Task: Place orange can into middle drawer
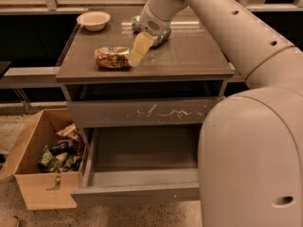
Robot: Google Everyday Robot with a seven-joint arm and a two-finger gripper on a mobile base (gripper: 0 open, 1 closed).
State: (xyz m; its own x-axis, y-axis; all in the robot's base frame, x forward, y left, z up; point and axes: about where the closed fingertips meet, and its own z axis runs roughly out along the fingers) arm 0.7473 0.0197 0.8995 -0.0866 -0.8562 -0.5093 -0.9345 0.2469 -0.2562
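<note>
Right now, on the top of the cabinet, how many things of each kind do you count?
bowl: 1
orange can: 1, lying on its side
green-and-silver cans: seemingly 2, partly behind the arm
total: 4
The gripper hangs close beside the orange can, over the cabinet top.
</note>
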